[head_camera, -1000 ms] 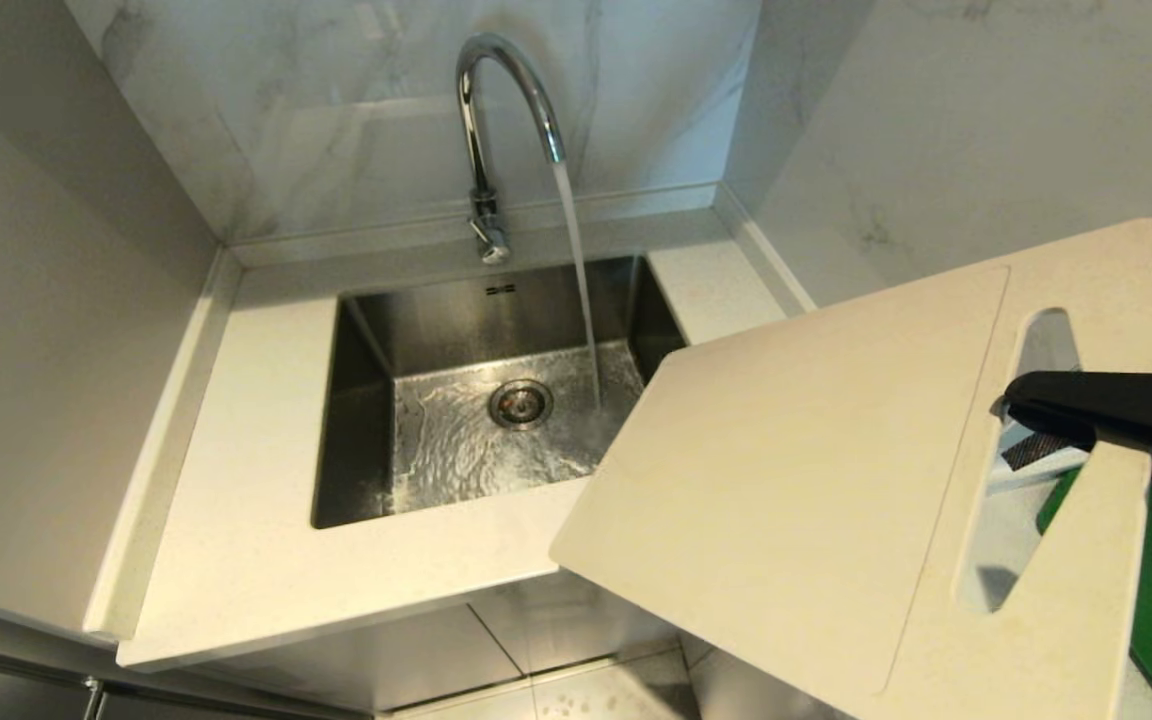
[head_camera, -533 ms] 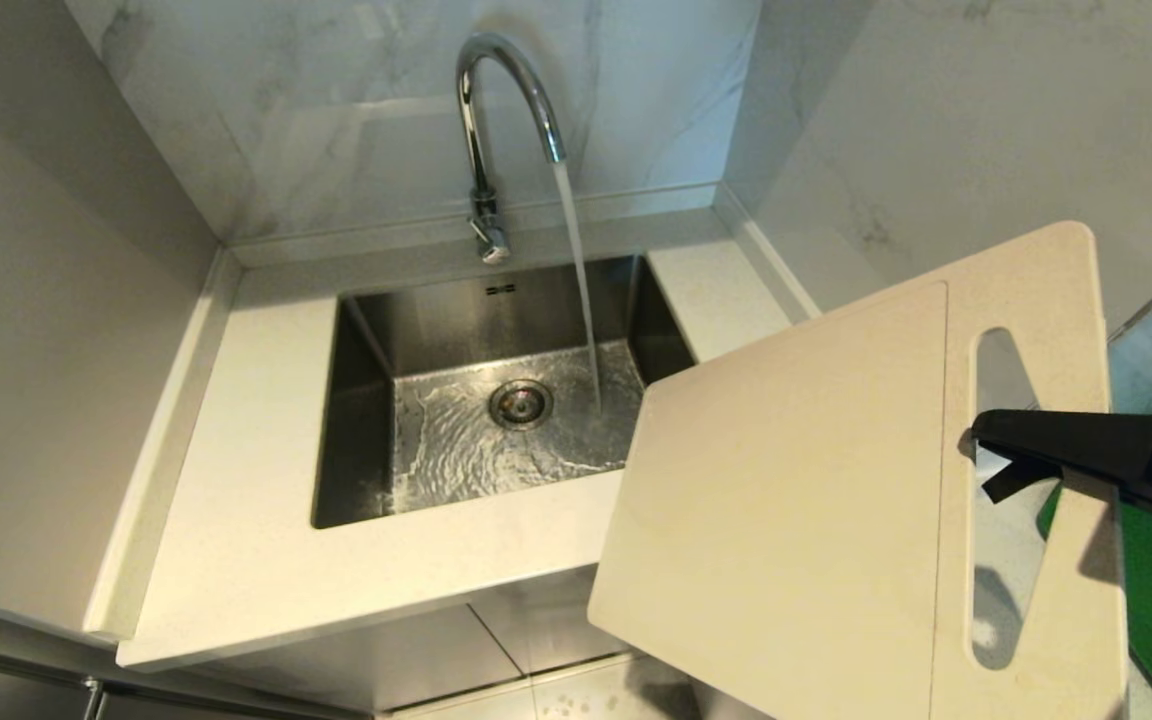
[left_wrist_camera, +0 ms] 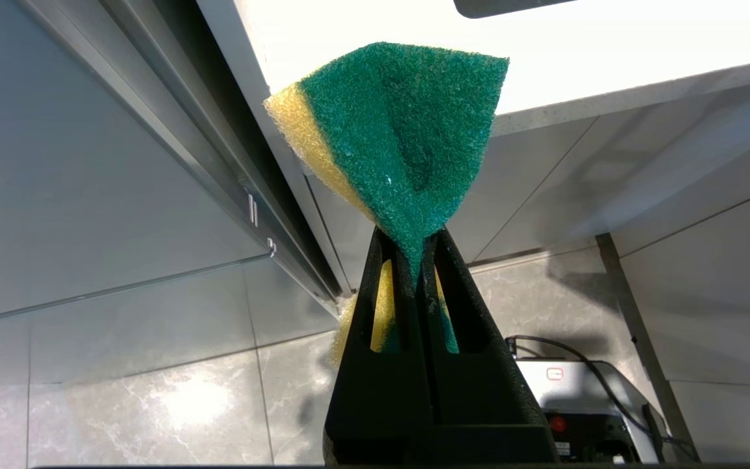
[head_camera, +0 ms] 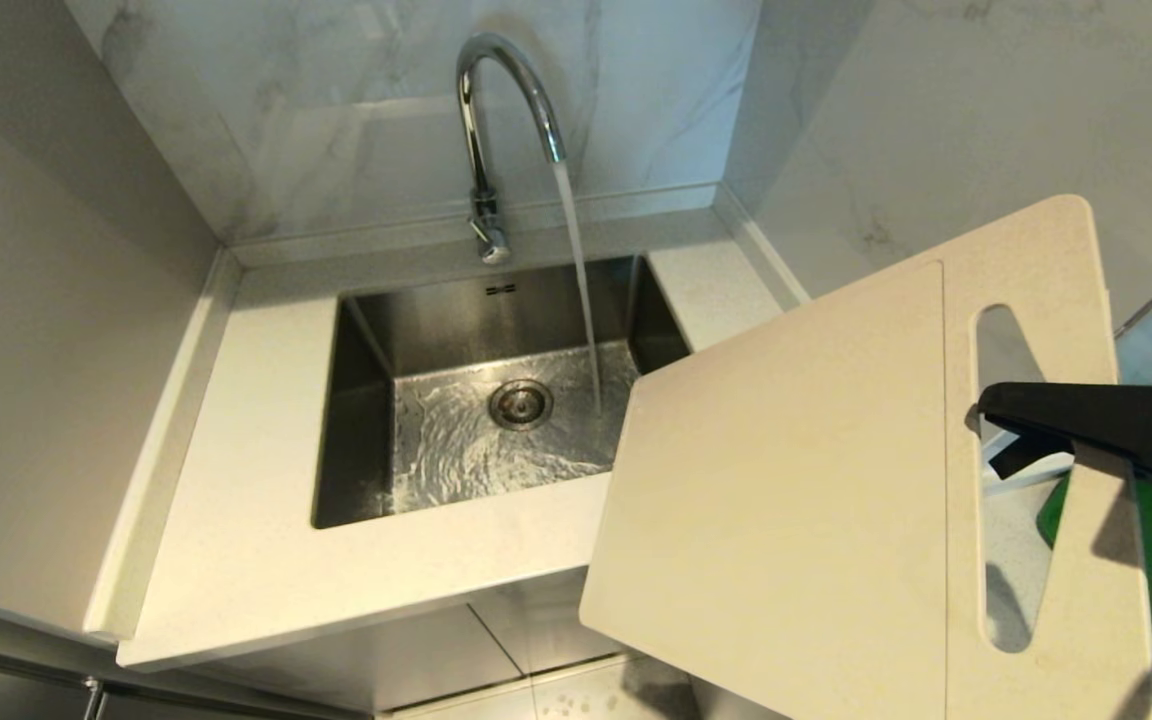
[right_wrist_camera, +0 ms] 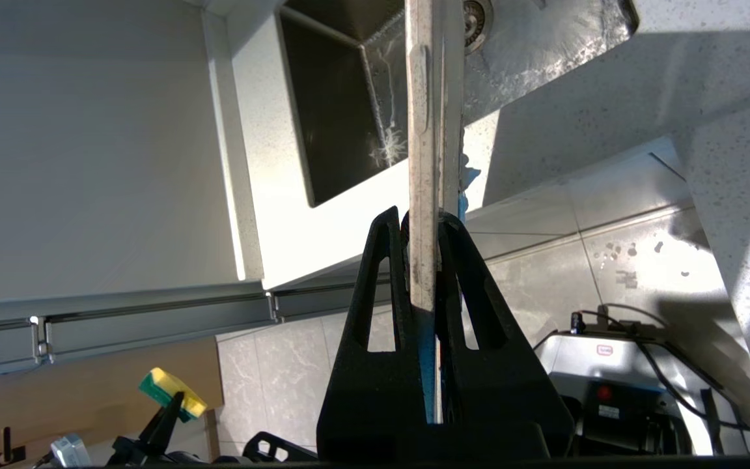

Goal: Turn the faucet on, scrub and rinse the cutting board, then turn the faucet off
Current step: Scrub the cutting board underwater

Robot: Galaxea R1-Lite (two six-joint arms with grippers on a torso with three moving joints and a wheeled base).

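Water runs in 1 steady stream from the faucet (head_camera: 496,120) into the steel sink (head_camera: 366,400), which holds nothing but a rippling film around the drain (head_camera: 521,403). On our left, out of the head view, our left gripper (left_wrist_camera: 422,251) stays parked above counter height beside the counter (head_camera: 236,560), its fingers pressed together on the green-and-yellow sponge (left_wrist_camera: 401,130), which fans out above them. To the right of the sink, the cutting board (head_camera: 796,480) hangs in the air past the counter's front right corner, only its near corner overlapping the basin edge. Over the last second we have swung it: its long edge now stands closer to upright, and its near corner has edged slightly closer to the stream. Our right gripper (right_wrist_camera: 424,225) is clamped on the board's edge at the slot handle (head_camera: 1011,480). We judge the board is still dry of the stream and must travel left to be rinsed and scrubbed.
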